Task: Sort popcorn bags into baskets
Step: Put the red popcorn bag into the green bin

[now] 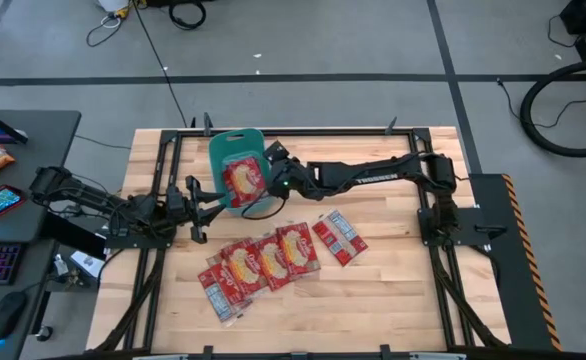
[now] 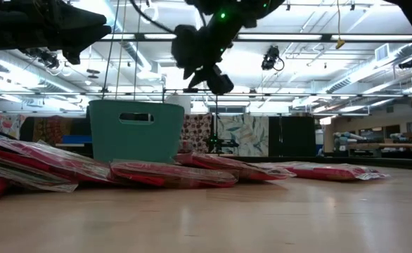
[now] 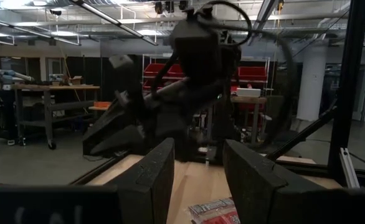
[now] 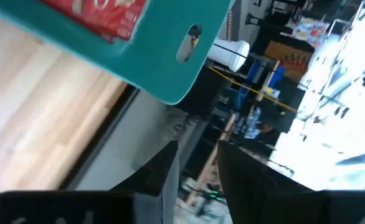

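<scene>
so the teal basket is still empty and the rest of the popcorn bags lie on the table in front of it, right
Not quite: the teal basket is not empty. The high view shows a red popcorn bag lying inside it, and the right wrist view shows it there too. The rest holds: the other popcorn bags lie on the table in front of it.

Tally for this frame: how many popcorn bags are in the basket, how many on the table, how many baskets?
Bags in the basket: 1
Bags on the table: about 6, overlapping, from to
Baskets: 1
Total: about 8 things
</scene>
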### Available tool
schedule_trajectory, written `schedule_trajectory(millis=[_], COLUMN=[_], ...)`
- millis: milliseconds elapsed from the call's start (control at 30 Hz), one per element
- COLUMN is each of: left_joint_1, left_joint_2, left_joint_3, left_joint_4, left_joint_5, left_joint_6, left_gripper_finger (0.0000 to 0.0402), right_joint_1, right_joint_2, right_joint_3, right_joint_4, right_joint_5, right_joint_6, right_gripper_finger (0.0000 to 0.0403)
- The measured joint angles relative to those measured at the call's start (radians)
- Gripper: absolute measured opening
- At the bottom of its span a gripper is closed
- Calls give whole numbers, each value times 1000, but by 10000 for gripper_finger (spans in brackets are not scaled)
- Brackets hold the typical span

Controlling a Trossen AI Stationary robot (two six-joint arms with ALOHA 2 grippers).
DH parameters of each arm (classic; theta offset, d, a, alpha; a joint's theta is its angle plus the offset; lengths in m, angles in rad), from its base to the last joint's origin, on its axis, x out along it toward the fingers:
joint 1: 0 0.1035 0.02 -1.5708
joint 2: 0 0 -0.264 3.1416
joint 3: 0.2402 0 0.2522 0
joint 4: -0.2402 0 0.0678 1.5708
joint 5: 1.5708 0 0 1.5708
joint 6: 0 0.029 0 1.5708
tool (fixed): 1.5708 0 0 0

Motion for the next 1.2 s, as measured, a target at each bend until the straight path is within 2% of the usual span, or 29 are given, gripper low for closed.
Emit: schedule_trajectory(millis=[200,267,500,867,1067,1200], left_joint_1=[0,0,0,0,0,0], left_joint_2=[0,0,0,0,0,0], left_joint_3=[0,0,0,0,0,0], left_joint_4=[-8,-7,-8,-8,-8,-8], left_joint_5=[0,0,0,0,0,0], left_joint_6=[0,-1,-7,-7,-7,-8], left_gripper_finger=[144,144,144,144,144,144], right_joint_1=[15,20,48,94,104,122], right_joint_2=[-73,-94,-131,-130,-130,-130], right_joint_3=[0,0,0,0,0,0], right_joint_4=[-143,-190,-309,-615,-707,-729], right_joint_5=[-70,-102,-93,-104,-250,-332], right_joint_6=[260,385,865,1298,1554,1639], right_gripper_finger=[115,115,115,115,115,115])
